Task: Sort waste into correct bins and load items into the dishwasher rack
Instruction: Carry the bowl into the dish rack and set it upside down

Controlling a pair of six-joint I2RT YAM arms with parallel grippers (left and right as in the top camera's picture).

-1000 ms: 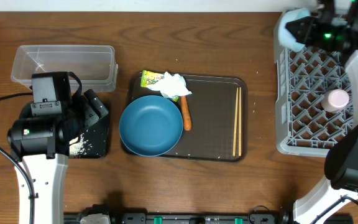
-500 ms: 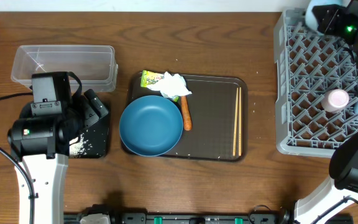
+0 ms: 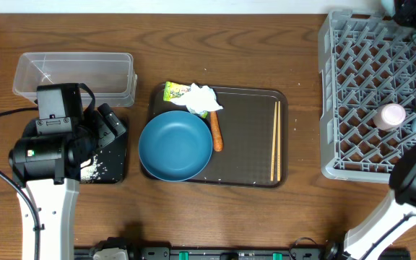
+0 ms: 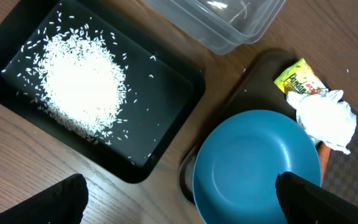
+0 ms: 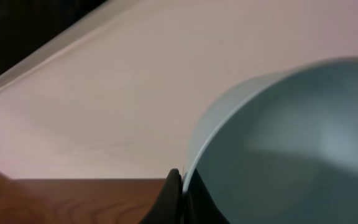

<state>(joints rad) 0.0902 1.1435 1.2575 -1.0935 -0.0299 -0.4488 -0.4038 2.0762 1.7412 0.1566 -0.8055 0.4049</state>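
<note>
Frankly, the right arm worries me most. On the right wrist view the right gripper (image 5: pixel 180 196) is pinched narrow on the rim of the light blue bowl (image 5: pixel 278 143) — a thin edge grip with the whole bowl hanging off one side. It could pivot or slip under a quick move.

The overhead view makes this worse: only the bowl's rim shows at the top of it, by the back edge of the dishwasher rack (image 3: pixel 360 94). I cannot tell whether it is over the lattice or beyond the wall. Released blind, it may land outside the rack. The pale surface filling the wrist view suggests little room back there.

Inside the rack there is plenty of open grid; only a pale cup (image 3: pixel 392 115) and a light blue dish stand near the right side, and a low sweep could knock them.

The left gripper (image 4: pixel 179 202) is spread wide and holds nothing, hovering by the black tray (image 4: pixel 160 93) with its rice (image 4: pixel 79 87). The dark blue plate (image 3: pixel 175 144) overhangs the brown serving tray (image 3: pixel 248 144) close to the black tray — tight there. The tissue (image 3: pixel 202 99) lies over the wrapper (image 3: pixel 173 91), and the carrot (image 3: pixel 216 133) lies along the plate's edge. The chopsticks (image 3: pixel 276 141) lie apart. The clear tub (image 3: pixel 74 76) is empty.
</note>
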